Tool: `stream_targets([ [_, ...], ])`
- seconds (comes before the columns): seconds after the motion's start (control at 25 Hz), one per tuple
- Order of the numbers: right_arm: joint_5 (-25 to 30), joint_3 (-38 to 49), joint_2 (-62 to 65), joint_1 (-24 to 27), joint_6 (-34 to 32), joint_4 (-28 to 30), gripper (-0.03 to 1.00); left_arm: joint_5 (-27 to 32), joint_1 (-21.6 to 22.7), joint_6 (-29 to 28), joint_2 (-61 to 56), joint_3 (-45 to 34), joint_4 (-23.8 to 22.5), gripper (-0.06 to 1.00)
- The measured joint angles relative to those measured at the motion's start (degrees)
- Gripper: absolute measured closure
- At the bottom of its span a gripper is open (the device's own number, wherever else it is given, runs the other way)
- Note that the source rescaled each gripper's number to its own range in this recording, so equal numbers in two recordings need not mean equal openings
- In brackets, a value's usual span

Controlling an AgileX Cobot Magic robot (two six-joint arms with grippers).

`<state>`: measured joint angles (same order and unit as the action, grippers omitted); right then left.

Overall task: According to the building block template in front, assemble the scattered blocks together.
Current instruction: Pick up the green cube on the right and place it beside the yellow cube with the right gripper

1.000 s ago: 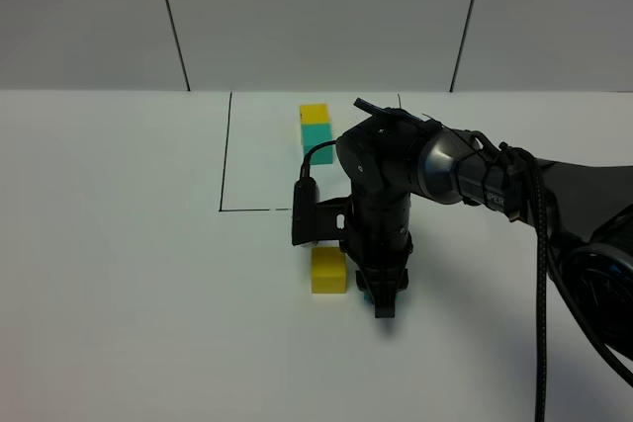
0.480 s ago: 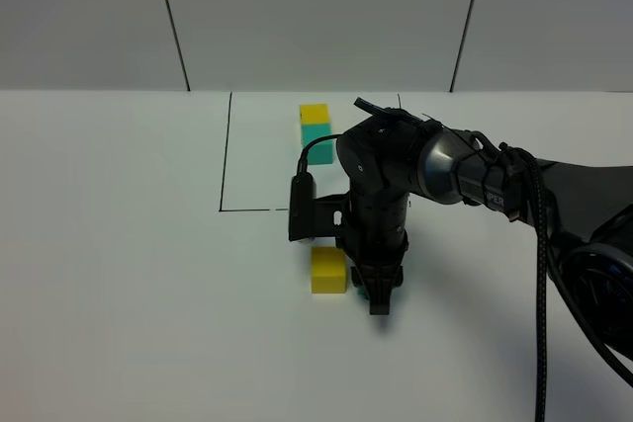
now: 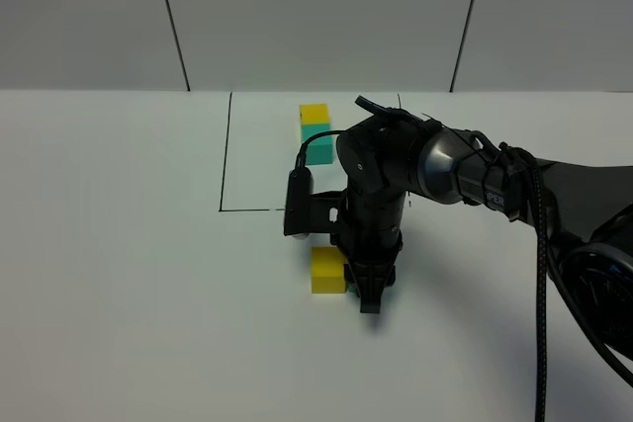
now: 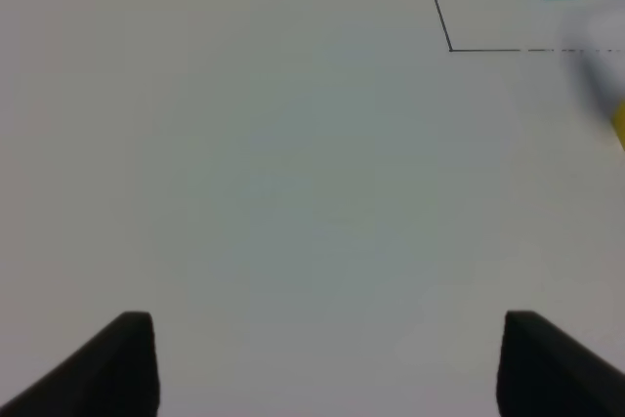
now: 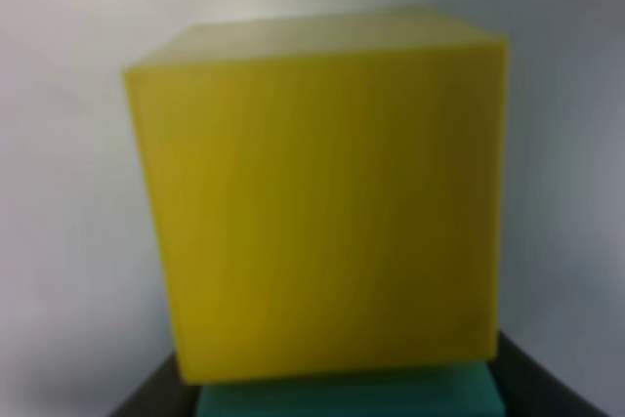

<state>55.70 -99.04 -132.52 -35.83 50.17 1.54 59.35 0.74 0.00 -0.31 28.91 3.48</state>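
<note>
Scattered blocks sit mid-table, just on my side of the outline; left to right. Left gripper hangs wide open over bare white table, holding nothing. I read it as parked out of the way, since the join needs only one arm. Next is the thin black outline, flat on the surface and marking the reference zone. Inside it is the building block template, yellow on the far side and teal on the near side, faces touching, its near part in plain view behind a thin cable. Loose yellow cube rests free on the table, outside the outline. It's matte with crisp edges, and the right wrist view shows faint vertical grain on its face; foam or wood, can't tell. Loose teal cube is up against yellow's right side, mostly hidden in the high view. Touching or a hair apart, can't tell. Right gripper points down with its black fingers flanking teal, so I judge it closed on that cube to press it onto yellow. Join looks close to done.
</note>
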Motion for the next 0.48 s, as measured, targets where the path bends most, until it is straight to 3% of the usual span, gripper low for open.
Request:
stream_targets([
  [0.48, 0.25, -0.26, -0.13, 0.00, 0.11, -0.29, 0.95, 0.00, 0.00, 0.00, 0.00, 0.00, 0.00, 0.35],
])
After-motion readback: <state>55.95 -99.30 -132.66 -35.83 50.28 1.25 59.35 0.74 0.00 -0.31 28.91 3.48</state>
